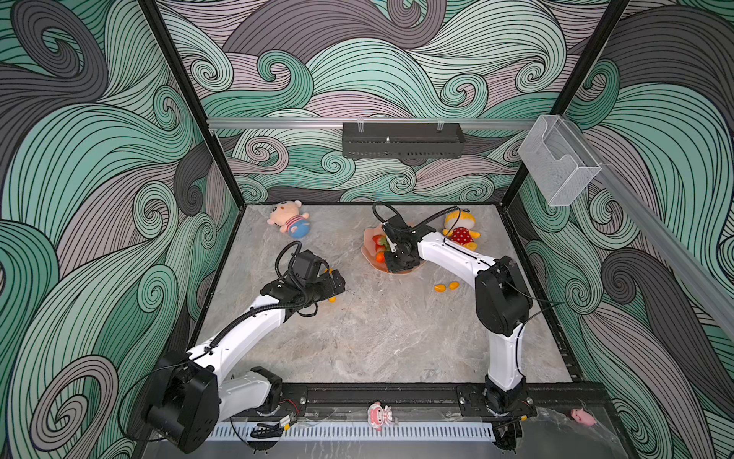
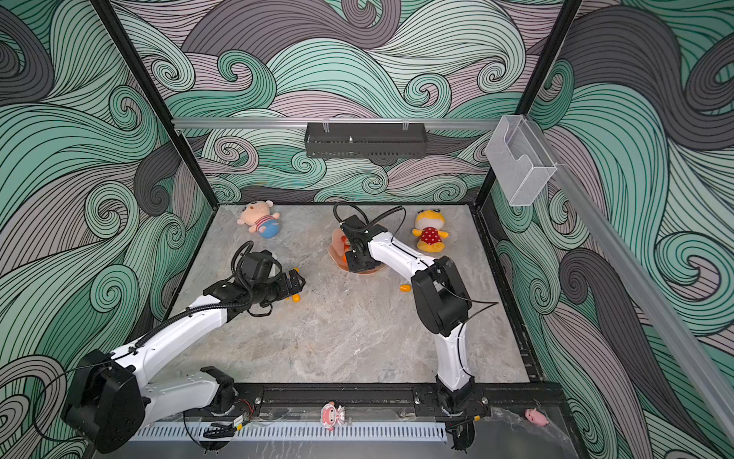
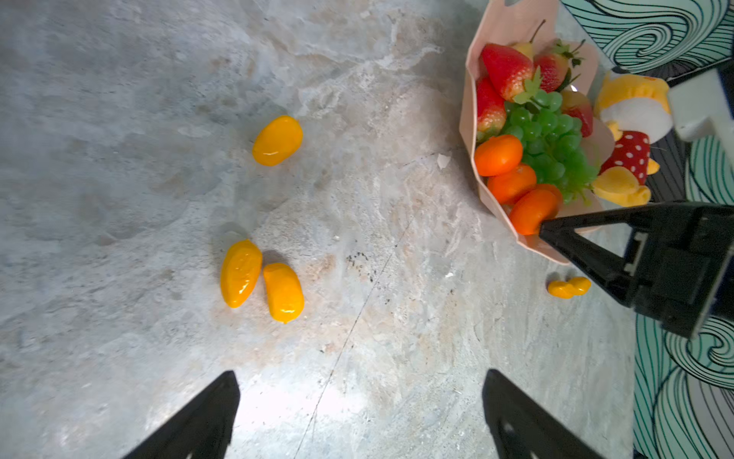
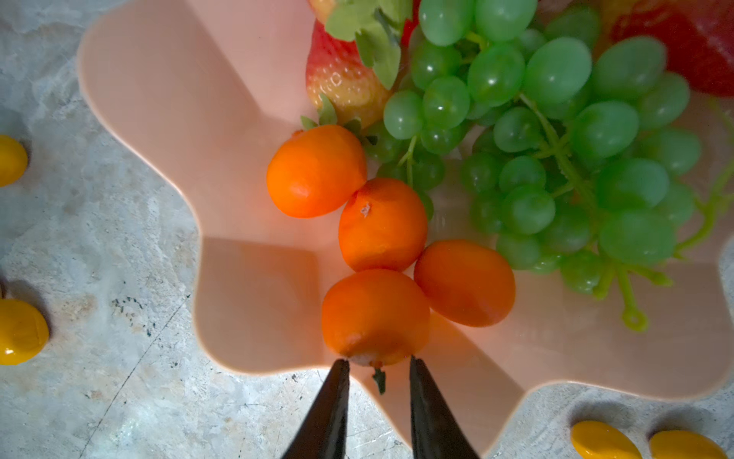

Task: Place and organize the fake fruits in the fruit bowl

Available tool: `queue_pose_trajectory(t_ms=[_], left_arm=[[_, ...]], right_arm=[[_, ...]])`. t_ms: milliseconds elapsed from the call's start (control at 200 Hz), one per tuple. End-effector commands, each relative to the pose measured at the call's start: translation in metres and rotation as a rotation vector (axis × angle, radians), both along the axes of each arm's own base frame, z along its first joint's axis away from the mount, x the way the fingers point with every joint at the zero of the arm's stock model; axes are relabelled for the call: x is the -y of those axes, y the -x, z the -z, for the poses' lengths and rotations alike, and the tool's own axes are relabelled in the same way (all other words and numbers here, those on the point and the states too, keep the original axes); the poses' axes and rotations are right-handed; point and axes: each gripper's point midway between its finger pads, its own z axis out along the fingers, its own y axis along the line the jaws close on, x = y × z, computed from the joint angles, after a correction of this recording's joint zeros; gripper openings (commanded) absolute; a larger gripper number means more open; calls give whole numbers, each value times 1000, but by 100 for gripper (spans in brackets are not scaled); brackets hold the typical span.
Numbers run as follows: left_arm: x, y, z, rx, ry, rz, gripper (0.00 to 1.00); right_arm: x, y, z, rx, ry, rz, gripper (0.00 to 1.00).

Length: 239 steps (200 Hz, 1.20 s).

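Note:
The salmon-pink fruit bowl (image 1: pixel 367 242) (image 4: pixel 178 99) sits mid-back on the table. It holds a green grape bunch (image 4: pixel 556 151), red strawberries (image 3: pixel 506 69) and several orange tangerines. My right gripper (image 4: pixel 377 359) hangs over the bowl's near rim. Its jaws are slightly apart, with both tips against the near end of one tangerine (image 4: pixel 375 314) that lies in the bowl. My left gripper (image 3: pixel 361 377) (image 1: pixel 337 284) hovers wide open and empty over the table. Three yellow kumquats (image 3: pixel 278 140) (image 3: pixel 240 273) (image 3: pixel 283 292) lie ahead of it. Two more kumquats (image 1: pixel 445 286) lie right of the bowl.
A pink plush doll (image 1: pixel 288 222) lies at the back left. A yellow, red-dotted plush (image 1: pixel 460 232) lies just right of the bowl, beside my right arm. A black shelf (image 1: pixel 403 145) and a clear box (image 1: pixel 558 163) hang on the walls. Small pink figures (image 1: pixel 379 415) sit by the front rail.

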Motion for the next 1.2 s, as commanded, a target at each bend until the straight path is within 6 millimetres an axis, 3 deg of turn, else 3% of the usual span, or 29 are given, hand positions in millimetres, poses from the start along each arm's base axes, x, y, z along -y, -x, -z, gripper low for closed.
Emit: queue_pose_trajectory(t_ms=[0,90,270,510,850,1101,1191], left_arm=[[-29,2,-16,32,-107,-75,99],[-52,10,-14,38,-179,-149,99],[-96,29,-6,-19,-272,-294,97],[-122,37,-3,-44,-281,-379,93],[-140,37,9,-110,-165,-455,93],[-156,38,22,-162,-83,-528,92],[-161,38,28,-180,-81,-546,84]], right_arm=[[-6,2,-41,80,-77,-22,33],[-17,12,-57,105,-131,-51,39],[-63,49,-82,136,-231,-182,42],[-112,82,-101,159,-314,-298,45],[-148,86,-66,84,-252,-354,44],[-195,101,-49,51,-233,-459,44],[-210,107,-46,47,-224,-487,43]])
